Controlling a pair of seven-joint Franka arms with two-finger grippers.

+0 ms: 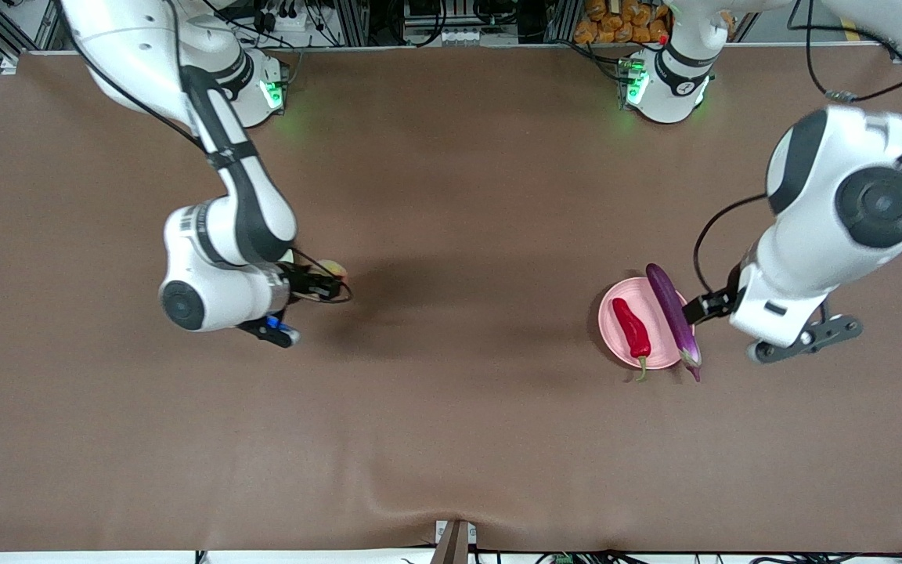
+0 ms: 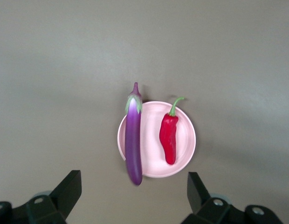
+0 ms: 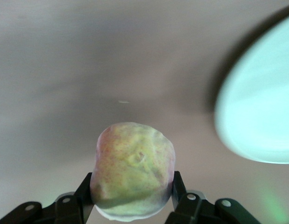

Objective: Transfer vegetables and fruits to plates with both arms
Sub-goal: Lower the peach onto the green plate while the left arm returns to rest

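Right jaws (image 3: 133, 198) clamp peach (image 3: 133, 170); green plate (image 3: 256, 102) only in right wrist view

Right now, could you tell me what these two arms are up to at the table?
They are moving produce onto plates. The right claw is shut on the peach and holds it in the air, with the pale green plate close by. The left claw is open above the pink plate, where the red chili pepper lies inside and the eggplant rests across the rim.
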